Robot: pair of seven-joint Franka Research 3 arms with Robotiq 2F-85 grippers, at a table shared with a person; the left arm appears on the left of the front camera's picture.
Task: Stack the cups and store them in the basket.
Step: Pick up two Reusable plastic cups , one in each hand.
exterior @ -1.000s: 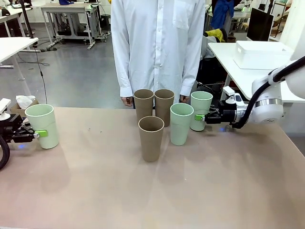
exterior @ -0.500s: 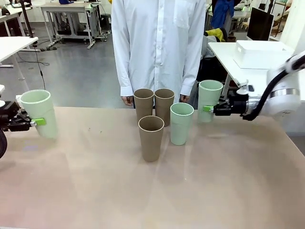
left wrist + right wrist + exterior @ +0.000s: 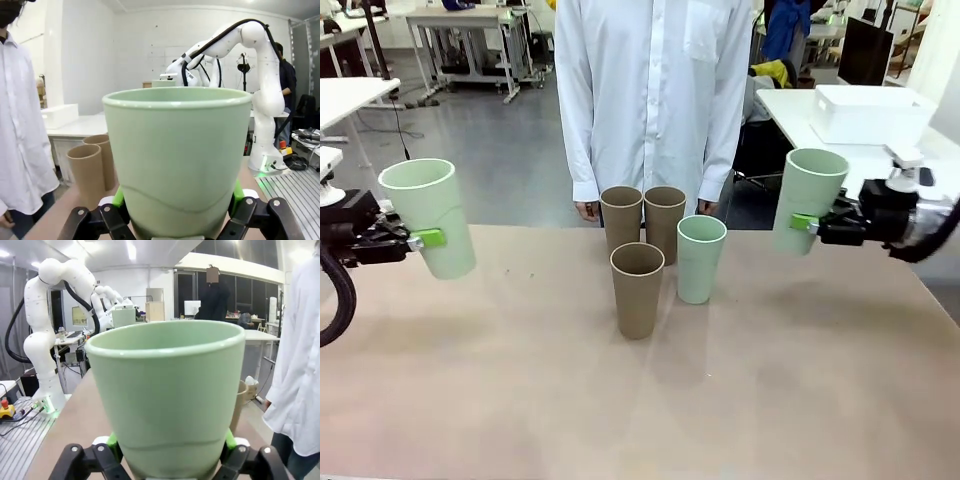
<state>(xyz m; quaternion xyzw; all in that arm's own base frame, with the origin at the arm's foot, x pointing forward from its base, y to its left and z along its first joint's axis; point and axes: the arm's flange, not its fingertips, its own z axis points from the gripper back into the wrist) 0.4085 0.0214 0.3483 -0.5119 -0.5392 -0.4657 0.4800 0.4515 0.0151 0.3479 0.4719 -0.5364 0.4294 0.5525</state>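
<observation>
- Six items to log. Where do they stand?
- Four stand upright mid-table (image 3: 770,380). The left tan cup (image 3: 621,216) and right tan cup (image 3: 665,214) are side by side at the far edge, before the person (image 3: 650,90). The front tan cup (image 3: 637,292) is just nearer. The standing mint cup (image 3: 701,262) is just beside the front tan cup, on its right.
- And the other two?
- Both are off the table. The left gripper (image 3: 430,239) is clamped low on the left mint cup (image 3: 428,205), whose rim leans left. The right gripper (image 3: 804,222) is clamped low on the right mint cup (image 3: 810,190), whose rim leans right.
- Basket?
- The white basket (image 3: 870,115) sits on a separate table behind the right arm, well apart from all the cups.
</observation>
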